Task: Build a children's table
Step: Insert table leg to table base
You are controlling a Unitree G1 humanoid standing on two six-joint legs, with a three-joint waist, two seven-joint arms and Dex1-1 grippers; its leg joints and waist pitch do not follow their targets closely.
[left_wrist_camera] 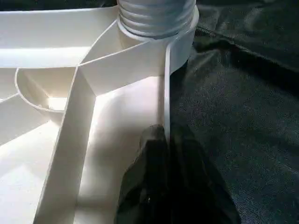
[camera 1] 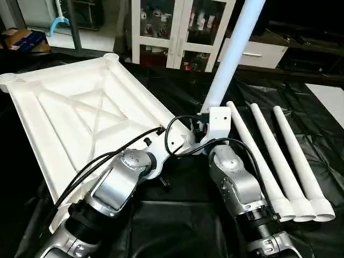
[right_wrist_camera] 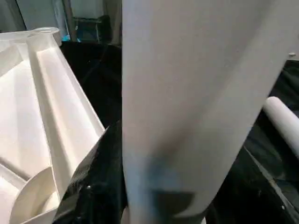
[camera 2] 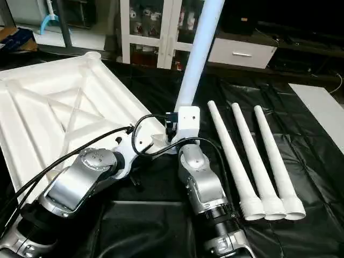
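A: Gripping: left gripper (left_wrist_camera: 166, 140) pinched thin on the side wall of the table top (camera 1: 80, 113), one black finger inside the rim, one outside, just beside the corner socket (left_wrist_camera: 156, 39).

B: And the right gripper (right_wrist_camera: 140, 186)?

A: Clamped around the standing leg (camera 1: 234, 51), low on its shaft. That leg rises tilted from the same socket, threaded end seated in it.

B: Room at the edges?

A: Black cloth (camera 1: 177, 215) lies bare beyond the rim. Three spare legs (camera 1: 285, 161) lie side by side to the right, well apart from the top.

B: Surfaces?

A: Top is smooth white plastic, underside up, X-ribbed. Legs are tapered white tubes, ridged at the wide ends. Cloth is crinkled, faintly shiny.
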